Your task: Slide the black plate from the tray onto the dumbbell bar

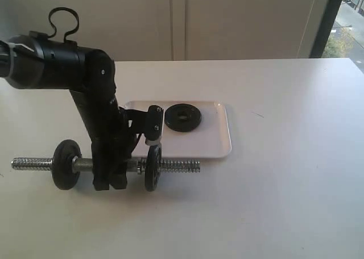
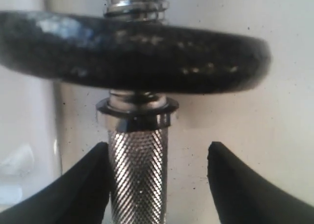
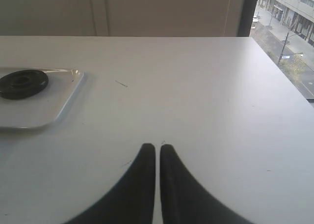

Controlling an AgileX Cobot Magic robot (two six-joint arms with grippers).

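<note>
Exterior view first: the dumbbell bar [image 1: 176, 166] lies left to right across the white table [image 1: 284, 157], just near of the tray's near rim; whether they touch, I cannot tell. 2 discs stand upright on the bar: the left-hand disc [image 1: 66, 164] inside the left threaded end, the right-hand disc [image 1: 152, 167] inside the right one, with bare thread poking out past each.

The left gripper [image 1: 111, 182] is down between those 2 discs, straddling the bar's middle. The left wrist view gives the close look: left gripper [image 2: 157, 148] fingers spread apart and gripping nothing; one finger sits just beside the knurled grip [image 2: 138, 175], the other stands clear of it; the right-hand disc [image 2: 132, 52] fills the view just beyond the collar.

The black plate [image 1: 182, 117] lies flat in the tray [image 1: 219, 137], toward its far edge, with bare tray floor to its right and near side.

Right wrist view: right gripper [image 3: 157, 148] fingers pressed together, holding nothing, above the table; plate [image 3: 22, 83] and tray [image 3: 59, 98] lie well off to the left; a wide stretch of white table runs on to the right edge by the window [image 3: 289, 42].
</note>
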